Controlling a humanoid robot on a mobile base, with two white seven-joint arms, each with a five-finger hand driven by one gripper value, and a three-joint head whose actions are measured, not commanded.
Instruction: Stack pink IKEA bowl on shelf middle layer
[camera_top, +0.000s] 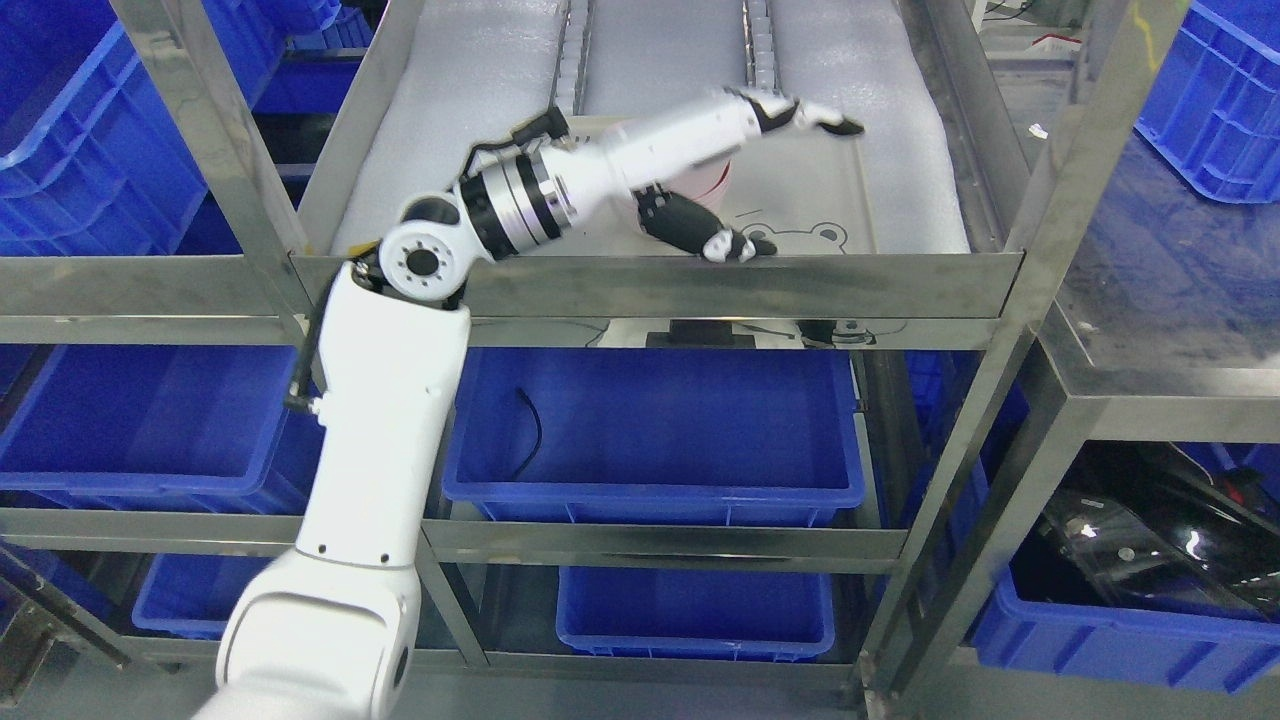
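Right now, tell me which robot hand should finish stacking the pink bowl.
Left. The left robot hand is already over the pink bowl on the shelf tray; the right arm is out of view.

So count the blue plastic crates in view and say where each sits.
At least 7: upper left, upper right, left below the shelf, centre, lower left, lower centre, bottom right. Others may be hidden behind the frame.

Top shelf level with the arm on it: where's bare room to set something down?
Bare grey foam mat behind the left hand, and more left of the forearm. Crowded at the middle front: the pink bowl sits under the hand on the white bear-print tray.
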